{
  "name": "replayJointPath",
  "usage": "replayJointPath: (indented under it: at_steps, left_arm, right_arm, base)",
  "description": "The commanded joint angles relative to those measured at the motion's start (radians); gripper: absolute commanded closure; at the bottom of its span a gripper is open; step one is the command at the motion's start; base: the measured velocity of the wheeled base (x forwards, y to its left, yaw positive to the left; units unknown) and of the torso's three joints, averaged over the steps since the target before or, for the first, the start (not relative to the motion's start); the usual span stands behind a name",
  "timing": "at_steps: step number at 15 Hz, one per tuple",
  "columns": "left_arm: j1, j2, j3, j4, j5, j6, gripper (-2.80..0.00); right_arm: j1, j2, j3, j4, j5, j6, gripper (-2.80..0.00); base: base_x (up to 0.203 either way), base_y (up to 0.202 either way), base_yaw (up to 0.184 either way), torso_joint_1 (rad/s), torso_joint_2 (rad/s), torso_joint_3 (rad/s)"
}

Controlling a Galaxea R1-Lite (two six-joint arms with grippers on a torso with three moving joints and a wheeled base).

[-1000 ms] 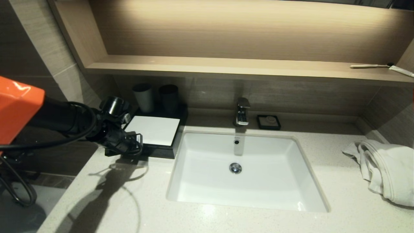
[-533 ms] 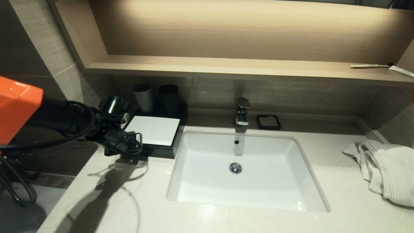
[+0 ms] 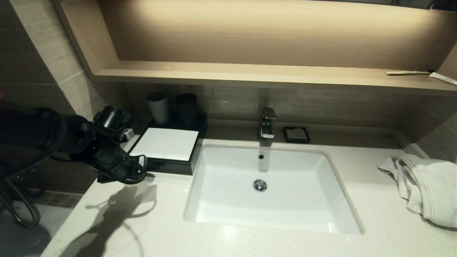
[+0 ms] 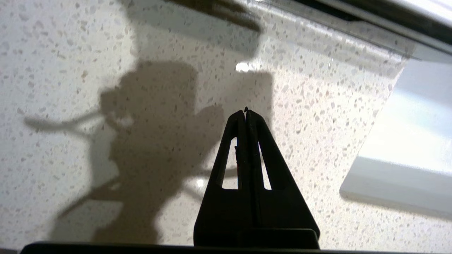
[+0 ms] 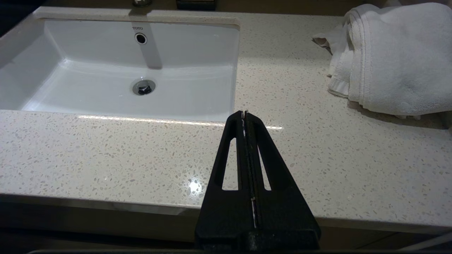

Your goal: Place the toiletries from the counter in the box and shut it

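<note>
The black box (image 3: 166, 144) with its white top panel stands at the back left of the counter (image 3: 142, 221), and its front looks flush. No toiletries show on the counter; they are hidden or out of view. My left gripper (image 3: 144, 173) hangs just in front of the box's near left corner, apart from it. Seen from the left wrist, this gripper (image 4: 245, 111) is shut and empty above bare speckled stone. My right gripper (image 5: 244, 113) is also shut and empty, well above the counter's front edge to the right of the sink (image 5: 233, 70).
The white sink (image 3: 285, 167) fills the middle, with a faucet (image 3: 267, 123) and a small black soap dish (image 3: 296, 134) behind it. Two dark cups (image 3: 159, 107) stand behind the box. A white towel (image 3: 425, 185) lies at the right. A toothbrush (image 3: 407, 72) and a tube (image 3: 442, 77) rest on the wooden shelf.
My left arm has drawn back to the left and toward the counter's near edge, away from the box front. Its orange part has left the view.
</note>
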Motion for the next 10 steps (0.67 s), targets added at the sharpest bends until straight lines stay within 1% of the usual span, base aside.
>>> replayJointPath:
  at_steps: [1,5,7,8,9,10]
  left_arm:
    - [-0.001,-0.098,0.056,0.002,0.001,0.0,0.0]
    - [0.001,-0.224,0.127,-0.013,0.012,0.01,0.0]
    - [0.011,-0.272,0.167,-0.047,0.062,0.035,0.0]
    - [0.033,-0.287,0.194,-0.086,0.073,0.06,0.0]
    - [0.071,-0.302,0.224,-0.135,0.075,0.094,0.0]
    - [0.121,-0.318,0.265,-0.192,0.076,0.142,0.0]
  right_arm:
    - [0.0,0.0,0.0,0.0,0.001,0.0,0.0]
    - [-0.001,0.0,0.0,0.0,0.0,-0.001,0.0]
    - [0.0,0.0,0.0,0.0,0.0,-0.001,0.0]
    - [0.0,0.0,0.0,0.0,0.001,0.0,0.0]
    - [0.0,0.0,0.0,0.0,0.0,0.0,0.0]
    - [0.0,0.0,0.0,0.0,0.0,0.0,0.0]
  base:
    - [0.0,0.0,0.0,0.0,0.0,0.0]
    - [0.0,0.0,0.0,0.0,0.0,0.0]
    - [0.0,0.0,0.0,0.0,0.0,0.0]
    - [0.0,0.0,0.0,0.0,0.0,0.0]
    - [0.0,0.0,0.0,0.0,0.0,0.0]
    - [0.0,0.0,0.0,0.0,0.0,0.0]
